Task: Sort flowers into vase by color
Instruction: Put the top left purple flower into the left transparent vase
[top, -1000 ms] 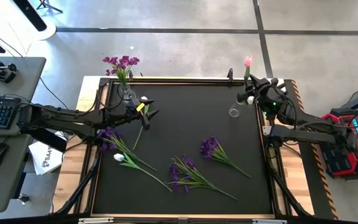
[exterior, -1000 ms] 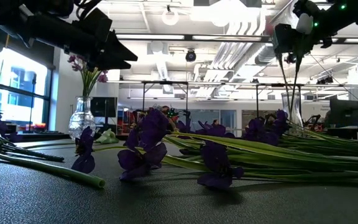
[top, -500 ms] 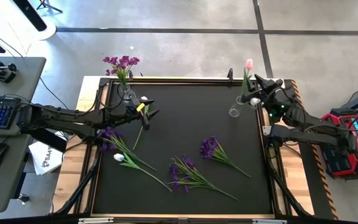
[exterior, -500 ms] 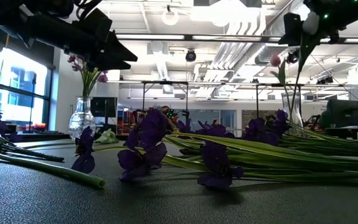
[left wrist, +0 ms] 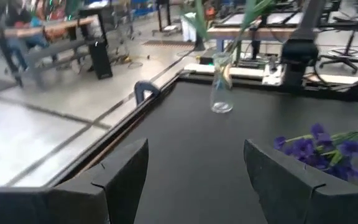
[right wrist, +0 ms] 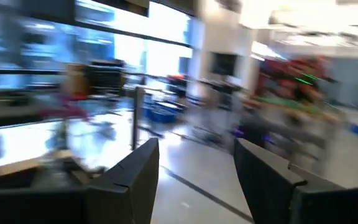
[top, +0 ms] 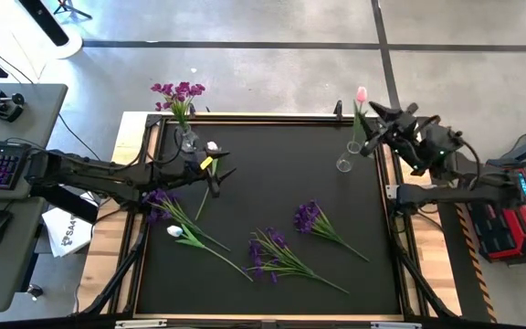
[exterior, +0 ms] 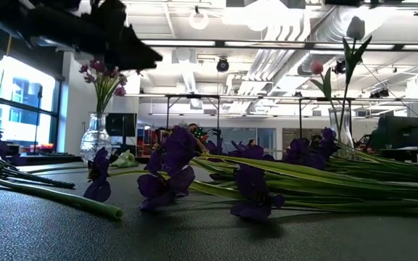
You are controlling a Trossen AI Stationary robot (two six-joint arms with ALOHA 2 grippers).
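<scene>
Two glass vases stand on the black table. The left vase, at the far left corner, holds one bunch of purple flowers. The right vase, near the far right corner, holds one pink tulip standing upright. In the low view a second, paler bud shows on a stem above that vase, though I cannot tell whether it sits in the vase.

Loose on the table lie four purple sprays, one at the left, two close together near the front middle and one to their right, plus two white tulips, one lying beside the left spray and one just right of the left vase.

The left gripper reaches in level from the left edge, just beside the left vase, with its fingers spread wide and nothing between them. The right gripper hangs beside the pink tulip's stem at the far right edge, raised above the right vase, fingers parted and empty
</scene>
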